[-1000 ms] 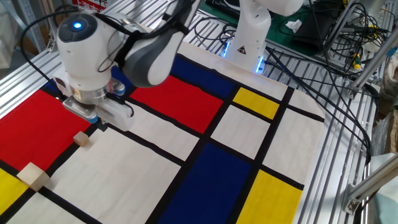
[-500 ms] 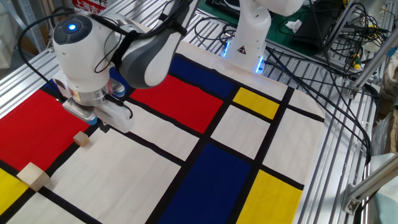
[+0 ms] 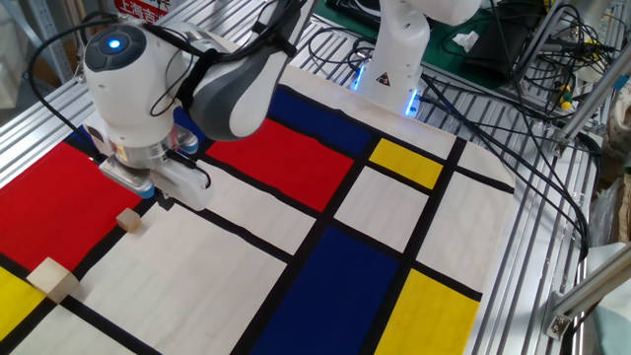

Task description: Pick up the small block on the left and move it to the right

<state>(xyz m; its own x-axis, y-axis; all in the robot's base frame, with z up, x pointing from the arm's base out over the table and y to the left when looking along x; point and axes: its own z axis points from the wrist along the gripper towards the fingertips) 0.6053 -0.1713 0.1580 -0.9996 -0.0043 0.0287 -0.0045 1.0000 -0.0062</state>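
The small block (image 3: pixel 129 220) is a tiny light-brown wooden cube. It lies on the mat at the edge of the red panel, left of centre. My gripper (image 3: pixel 158 199) hangs just above and to the right of it, not touching it. Its fingers are mostly hidden under the white hand, so I cannot tell how far apart the jaws stand. Nothing shows between them.
A larger, paler wooden block (image 3: pixel 53 280) lies near the mat's front left corner. The mat (image 3: pixel 325 256) has red, blue, yellow and white panels. The robot base (image 3: pixel 394 59) stands at the back, with cables (image 3: pixel 523 89) to the right. Aluminium rails (image 3: pixel 532 256) frame the table.
The arm shifted slightly to the left between one second and half a second ago. It has been still since. The blocks have not moved.
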